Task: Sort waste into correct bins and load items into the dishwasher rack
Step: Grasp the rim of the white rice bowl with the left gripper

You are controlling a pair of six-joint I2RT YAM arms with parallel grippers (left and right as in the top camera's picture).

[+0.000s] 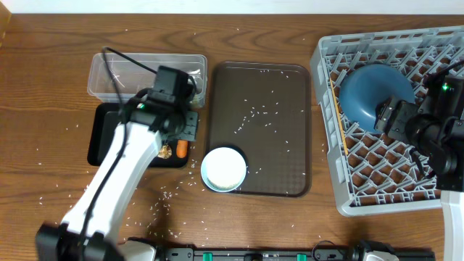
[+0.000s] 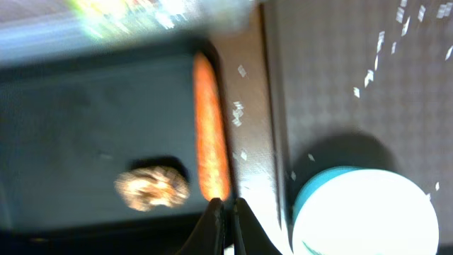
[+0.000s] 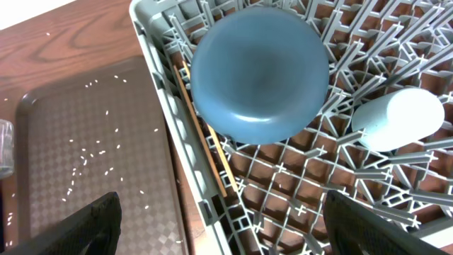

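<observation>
Hovering over the black tray (image 1: 109,138), L gripper (image 2: 226,212) has its fingertips pressed almost together w/ nothing between them. Carrot (image 2: 211,127) lies lengthwise along the tray's 3 o'clock edge, just at 12 o'clock from the fingertips in the L wrist view. Brown food lump (image 2: 152,188) sits in the same tray, beside the carrot at its 9 o'clock side, not touching.

Clear tub (image 1: 145,72) is at 12 o'clock of the black tray, the two side by side. Yellow-green blur at the top edge of the L wrist view; can't tell what it is.

Brown serving tray (image 1: 257,130) is mid-counter (image 1: 43,72), w/ rice grains (image 1: 254,112) scattered on it and more on the wood around. White bowl (image 1: 223,168) sits at that tray's 7 o'clock corner, teal rim visible.

Dishwasher rack (image 1: 391,181) is at the 3 o'clock side of the counter. Blue bowl (image 3: 258,78) rests in it, tilted, near its 10 o'clock corner. Chopsticks (image 3: 205,142) lie inside along the rack's 9 o'clock wall, partly under the bowl. White cup (image 3: 400,117) lies on its side at 3 o'clock of the bowl.

R gripper (image 3: 237,234) is above the rack at the blue bowl's 5 o'clock side, jaws spread wide, holding nothing.
</observation>
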